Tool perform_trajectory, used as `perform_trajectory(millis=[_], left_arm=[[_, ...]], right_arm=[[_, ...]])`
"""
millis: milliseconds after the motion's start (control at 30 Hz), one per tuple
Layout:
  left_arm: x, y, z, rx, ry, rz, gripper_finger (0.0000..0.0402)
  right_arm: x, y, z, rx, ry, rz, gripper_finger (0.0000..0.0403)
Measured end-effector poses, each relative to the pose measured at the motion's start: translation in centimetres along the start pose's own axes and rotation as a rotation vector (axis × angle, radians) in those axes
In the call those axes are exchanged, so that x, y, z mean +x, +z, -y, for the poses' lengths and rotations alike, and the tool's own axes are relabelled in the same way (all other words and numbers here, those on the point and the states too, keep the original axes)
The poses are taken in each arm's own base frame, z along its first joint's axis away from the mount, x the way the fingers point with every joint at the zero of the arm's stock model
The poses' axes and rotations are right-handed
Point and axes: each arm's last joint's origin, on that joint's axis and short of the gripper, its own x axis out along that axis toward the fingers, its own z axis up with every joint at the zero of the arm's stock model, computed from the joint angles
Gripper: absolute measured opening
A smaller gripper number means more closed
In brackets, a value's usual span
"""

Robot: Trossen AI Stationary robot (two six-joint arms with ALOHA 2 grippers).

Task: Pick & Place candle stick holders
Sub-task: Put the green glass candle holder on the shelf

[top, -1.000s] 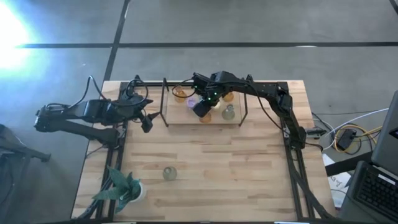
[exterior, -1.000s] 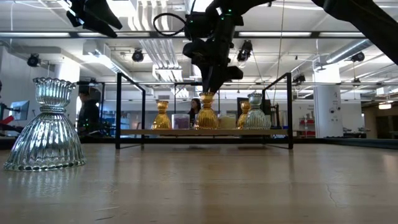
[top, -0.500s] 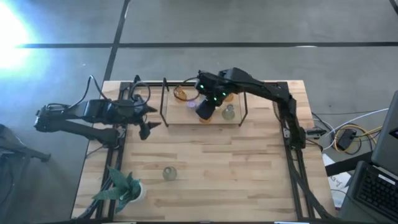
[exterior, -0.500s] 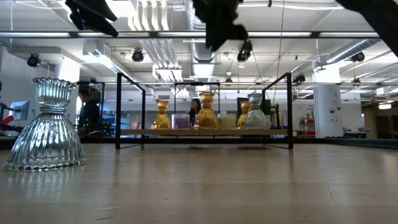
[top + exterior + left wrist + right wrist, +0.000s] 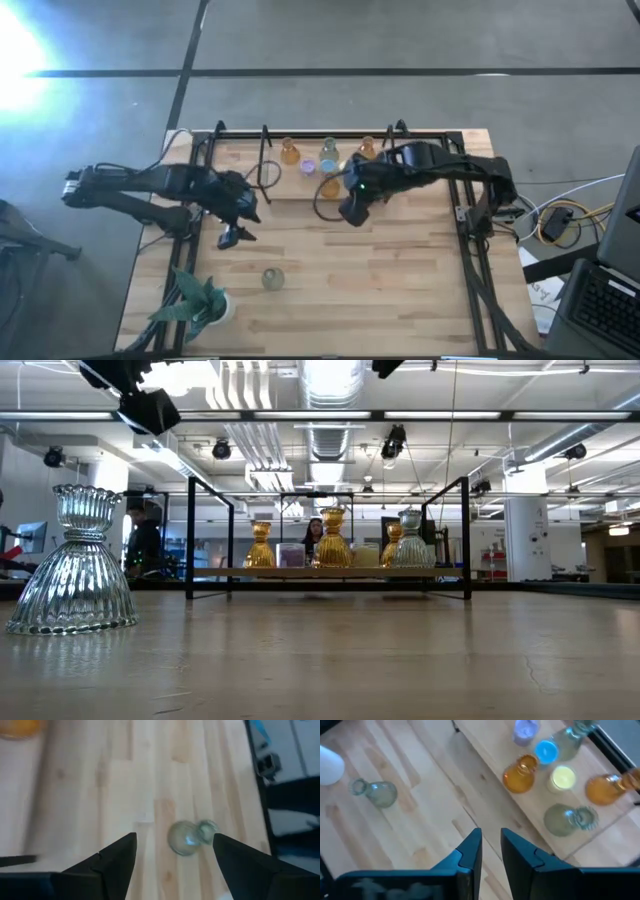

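Note:
Several glass holders stand on a low wooden shelf [image 5: 288, 186] at the far middle: amber [image 5: 290, 152], grey-green [image 5: 329, 148], purple [image 5: 308, 167], blue [image 5: 329, 167] and others. One grey-green holder [image 5: 272, 278] stands alone on its wide base on the table near the front; it shows large in the low view [image 5: 78, 565]. My left gripper [image 5: 232, 237] is open in the air, to the far left of that holder, which shows between its fingers in the left wrist view [image 5: 187, 836]. My right gripper [image 5: 350, 212] hangs empty just in front of the shelf, its fingers a narrow gap apart [image 5: 491, 850].
A leafy plant in a white pot [image 5: 200, 300] stands at the near left corner. A black metal frame [image 5: 190, 535] surrounds the shelf. Bare wooden table [image 5: 400, 290] lies in front of the shelf and to the right.
My right gripper has risen off the amber holder on the shelf, leaving it standing there, and has drawn back toward the near edge and the right. My left gripper has gone toward the table's near edge, toward the lone grey-green holder.

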Motion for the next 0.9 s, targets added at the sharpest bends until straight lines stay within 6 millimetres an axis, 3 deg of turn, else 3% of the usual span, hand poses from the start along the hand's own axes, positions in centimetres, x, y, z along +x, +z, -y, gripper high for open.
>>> perform_trajectory(millis=[167,467,900], left_arm=[[2.4,0.3,0.7,0.028,-0.103,-0.117,0.0268],[7.1,-0.1,2.4,0.169,-0.149,-0.316,0.0266],[10.8,1.8,2.7,0.254,-0.13,-0.4,0.0261]], right_arm=[[0.2,-1.5,0.1,0.039,-0.044,-0.009,0.0061],[2.5,-2.6,0.3,0.061,-0.086,-0.053,0.0072],[3.6,-2.6,0.0,0.078,-0.07,-0.038,0.0062]])
